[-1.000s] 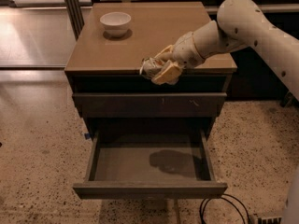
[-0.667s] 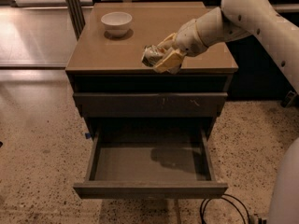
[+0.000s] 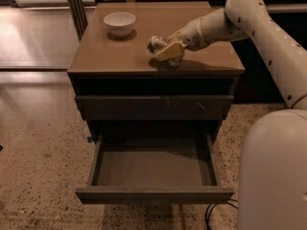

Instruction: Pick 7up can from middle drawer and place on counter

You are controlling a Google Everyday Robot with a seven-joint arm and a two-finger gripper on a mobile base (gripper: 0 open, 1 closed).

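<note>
The 7up can (image 3: 155, 43), whitish-silver and dented, is held in my gripper (image 3: 164, 49), whose yellowish fingers are shut on it. The gripper holds it low over the front middle of the tan counter (image 3: 115, 56), casting a shadow just under it. I cannot tell whether the can touches the surface. The middle drawer (image 3: 153, 169) is pulled out wide below, and its flat dark floor is bare.
A white bowl (image 3: 119, 22) stands on the counter's back left. A closed drawer front with pale scratches (image 3: 153, 107) sits above the open drawer. My white arm (image 3: 268, 37) reaches in from the right. Speckled floor surrounds the cabinet, and cables (image 3: 216, 212) lie at the lower right.
The gripper with the can has moved from the counter's front edge up and back, over the counter top. The drawer and bowl have not moved.
</note>
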